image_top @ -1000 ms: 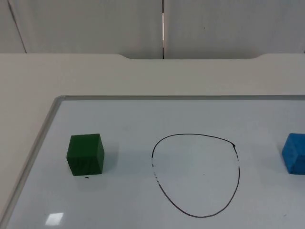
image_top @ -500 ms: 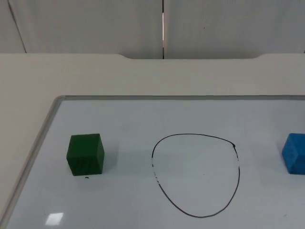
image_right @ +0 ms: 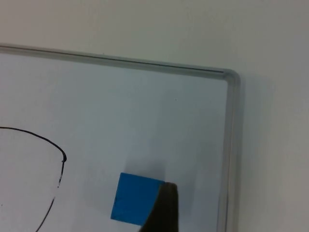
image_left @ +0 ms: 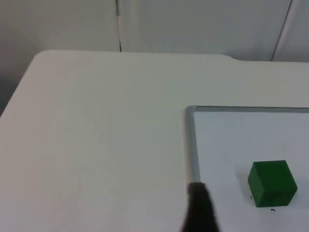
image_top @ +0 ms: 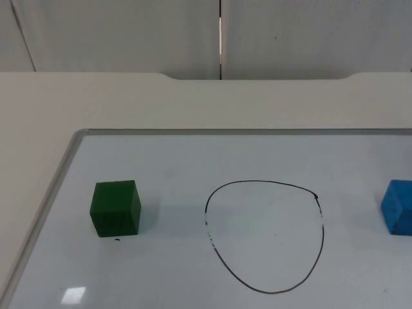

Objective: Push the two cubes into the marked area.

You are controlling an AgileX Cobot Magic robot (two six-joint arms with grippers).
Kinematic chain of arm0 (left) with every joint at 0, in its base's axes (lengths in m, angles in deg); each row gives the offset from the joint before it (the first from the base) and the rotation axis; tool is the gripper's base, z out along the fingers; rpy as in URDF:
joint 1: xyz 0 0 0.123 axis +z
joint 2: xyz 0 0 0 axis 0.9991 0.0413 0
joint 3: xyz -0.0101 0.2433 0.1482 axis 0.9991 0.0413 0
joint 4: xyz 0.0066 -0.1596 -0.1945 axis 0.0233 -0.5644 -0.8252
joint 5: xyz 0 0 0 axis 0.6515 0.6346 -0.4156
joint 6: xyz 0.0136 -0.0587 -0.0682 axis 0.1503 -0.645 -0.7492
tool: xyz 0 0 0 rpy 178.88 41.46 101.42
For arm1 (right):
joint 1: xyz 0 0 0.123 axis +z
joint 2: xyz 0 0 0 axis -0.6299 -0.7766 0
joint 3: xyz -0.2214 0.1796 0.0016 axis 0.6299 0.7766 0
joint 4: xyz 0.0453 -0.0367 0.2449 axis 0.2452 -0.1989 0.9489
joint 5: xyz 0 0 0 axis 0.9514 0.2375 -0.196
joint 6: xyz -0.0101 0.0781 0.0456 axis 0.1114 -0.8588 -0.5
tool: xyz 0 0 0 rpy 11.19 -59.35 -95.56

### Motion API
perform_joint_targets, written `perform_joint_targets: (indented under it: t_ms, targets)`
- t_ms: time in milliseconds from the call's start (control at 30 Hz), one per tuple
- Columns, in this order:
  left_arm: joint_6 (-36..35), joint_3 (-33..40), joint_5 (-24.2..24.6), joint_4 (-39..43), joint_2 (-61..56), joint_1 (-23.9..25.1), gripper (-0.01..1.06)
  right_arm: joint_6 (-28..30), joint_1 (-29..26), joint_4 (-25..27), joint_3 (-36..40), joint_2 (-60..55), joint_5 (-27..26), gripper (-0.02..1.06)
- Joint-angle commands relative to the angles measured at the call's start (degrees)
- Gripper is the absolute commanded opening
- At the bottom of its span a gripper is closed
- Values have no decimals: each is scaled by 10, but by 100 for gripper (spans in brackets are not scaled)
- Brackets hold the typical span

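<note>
A green cube (image_top: 116, 208) sits on the left part of a whiteboard (image_top: 193, 154) that lies flat on the table (image_top: 129, 96). It is dark green with flat matte faces and crisp edges, and a tiny black speck lies on the board just in front of it. A blue cube (image_top: 398, 206) sits at the far right of the board, a brighter, lighter colour, cut off by the edge of the top view. Between them a black hand-drawn loop (image_top: 265, 235) marks an egg-shaped area (its line is thin and slightly uneven on the left side). Both cubes are outside the loop and well apart from it.

The left wrist view adds the board's metal-framed corner, with the green cube (image_left: 272, 183) near it, standing clear of the frame, and one dark fingertip of the left gripper (image_left: 199, 209) over the frame edge. The right wrist view shows the board's opposite corner, part of the loop (image_right: 53, 169), and the blue cube (image_right: 137, 198) with one dark fingertip of the right gripper (image_right: 163, 208) just beside it, overlapping its edge. With one fingertip showing for each gripper, I cannot tell how far either pair of jaws is open, but both hold nothing.
</note>
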Motion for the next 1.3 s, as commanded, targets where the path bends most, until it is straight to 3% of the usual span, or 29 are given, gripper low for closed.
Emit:
perform_joint_targets:
  t_ms: [0, 200, 300, 467, 567, 700, 1033, 1267]
  targets:
    - [11, -3, -49, -23, 52, -1, 39, 3, -5, 0, -3, 1, -9, 71]
    - [35, -3, -99, -55, 128, -1, 43, 3, -5, 1, -3, 1, -11, 71]
    - [44, -3, -138, -69, 189, -1, 54, 3, -5, 1, -3, 1, -11, 71]
    - [47, -3, -181, -86, 281, -1, 54, 3, -5, 1, -3, 1, -14, 71]
    - [47, -9, -198, -93, 330, -1, 47, 3, -5, 1, -3, 1, -14, 71]
    - [62, -25, -232, -128, 452, -1, 18, 3, -5, 1, -3, 1, -15, 71]
    - [87, -25, -331, -141, 614, -1, 13, -2, -5, 3, -3, 1, -19, 71]
    - [133, -25, -413, -139, 712, -1, 0, -2, -5, 3, -3, 1, -19, 71]
